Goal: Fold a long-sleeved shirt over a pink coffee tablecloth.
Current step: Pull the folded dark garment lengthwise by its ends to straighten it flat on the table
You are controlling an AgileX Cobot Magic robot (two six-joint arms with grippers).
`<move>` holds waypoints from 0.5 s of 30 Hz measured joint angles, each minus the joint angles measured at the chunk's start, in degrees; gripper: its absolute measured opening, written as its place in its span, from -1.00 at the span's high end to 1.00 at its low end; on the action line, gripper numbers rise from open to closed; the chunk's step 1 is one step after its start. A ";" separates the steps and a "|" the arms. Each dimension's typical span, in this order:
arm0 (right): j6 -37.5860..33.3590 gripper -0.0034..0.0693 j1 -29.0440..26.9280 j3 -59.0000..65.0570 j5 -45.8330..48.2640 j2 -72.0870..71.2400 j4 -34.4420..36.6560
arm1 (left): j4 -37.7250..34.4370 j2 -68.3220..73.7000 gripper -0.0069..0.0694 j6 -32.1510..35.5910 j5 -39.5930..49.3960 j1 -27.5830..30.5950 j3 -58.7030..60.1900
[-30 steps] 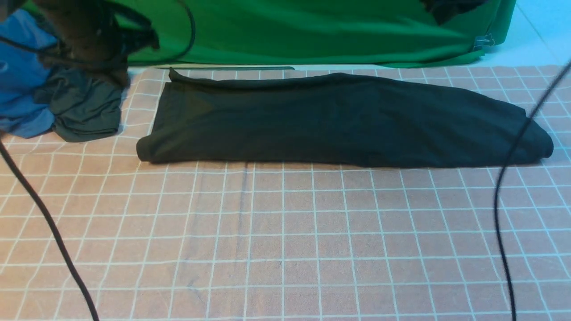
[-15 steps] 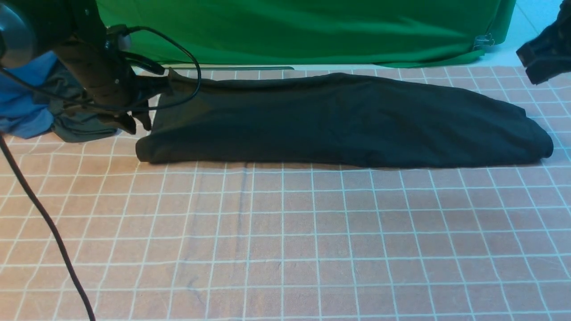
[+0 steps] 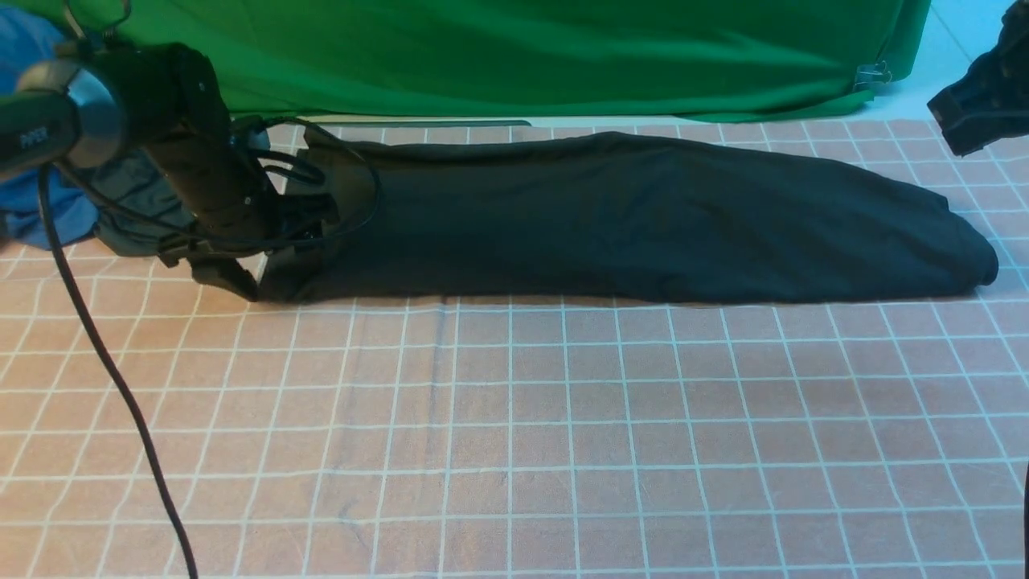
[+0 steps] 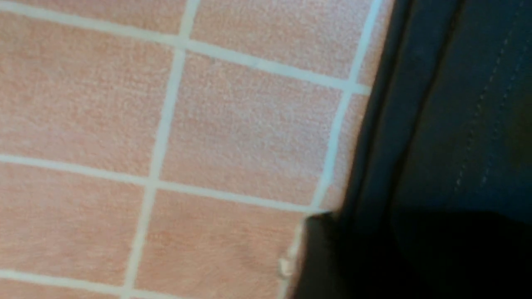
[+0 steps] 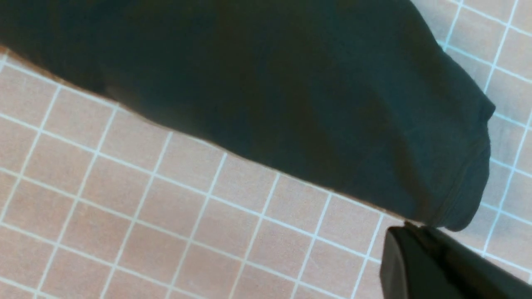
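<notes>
Moved since a second ago: the left arm has swung down from the far left corner, and its left gripper (image 3: 269,269) now sits low at the left end of the shirt (image 3: 627,217). The right gripper (image 3: 974,112) has moved over to the far right edge, raised above the tablecloth (image 3: 514,418).

Shirt: unmoved, folded into a long dark band lying left to right across the far half of the tablecloth; no print visible.

Left gripper: jaws stand apart, one finger (image 4: 320,257) on the tablecloth just outside the shirt's hem, the other over the fabric. No grip seen.

Right gripper: closed, holding nothing, near the shirt's right end but clear of it.

Also noted: a green cloth (image 3: 514,56) along the back, and a blue garment (image 3: 32,217) and a grey-green garment (image 3: 129,233) behind the left arm.
</notes>
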 joint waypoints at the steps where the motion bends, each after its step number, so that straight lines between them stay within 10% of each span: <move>1: -0.06 0.80 0.00 0.00 0.00 0.00 0.00 | -0.50 0.00 0.00 0.45 0.30 0.00 0.00; 5: -0.06 0.80 0.00 0.00 0.23 0.00 -0.35 | -1.11 -0.50 0.67 1.64 1.35 0.00 0.00; 15: 7.22 0.77 -10.26 0.25 5.42 0.70 -4.23 | 5.32 -8.71 0.69 1.32 7.48 0.65 -0.74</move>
